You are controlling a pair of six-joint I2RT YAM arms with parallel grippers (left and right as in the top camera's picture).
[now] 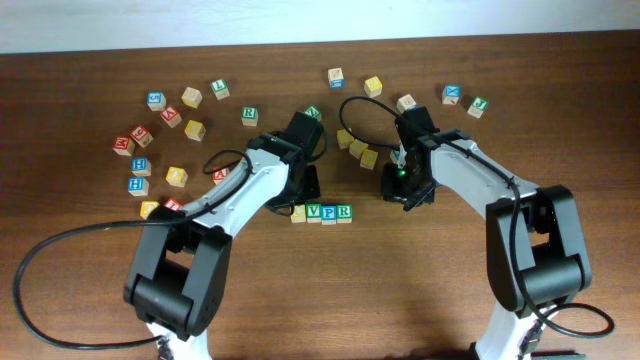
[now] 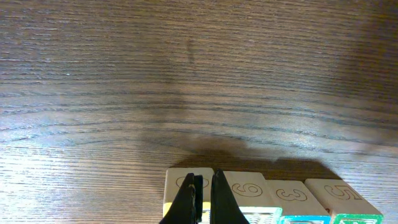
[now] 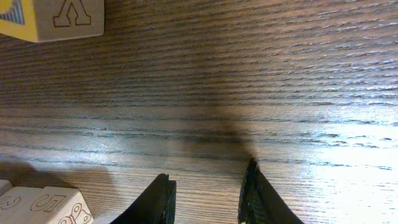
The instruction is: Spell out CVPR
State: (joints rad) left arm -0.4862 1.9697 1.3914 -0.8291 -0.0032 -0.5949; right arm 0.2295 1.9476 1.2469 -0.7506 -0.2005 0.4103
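Four cubes stand side by side in a row near the table's middle: a yellow cube (image 1: 298,213), a green V (image 1: 314,212), a blue P (image 1: 329,212) and a green R (image 1: 344,212). My left gripper (image 1: 303,200) is shut with nothing in it, its tips just over the yellow cube (image 2: 180,183) at the row's left end. In the left wrist view the left gripper (image 2: 204,193) covers that cube's right part; the neighbouring cubes (image 2: 245,188) show carved numbers. My right gripper (image 1: 405,192) stands open over bare wood, right of the row. The right gripper (image 3: 208,193) holds nothing; the row's end cube (image 3: 43,205) lies at its lower left.
Many loose letter cubes (image 1: 165,115) are scattered at the back left. A yellow cluster (image 1: 355,148) sits between the arms, one of its cubes (image 3: 53,18) ahead of the right gripper. More cubes (image 1: 452,95) lie at the back right. A black cable (image 1: 60,250) loops at the left front.
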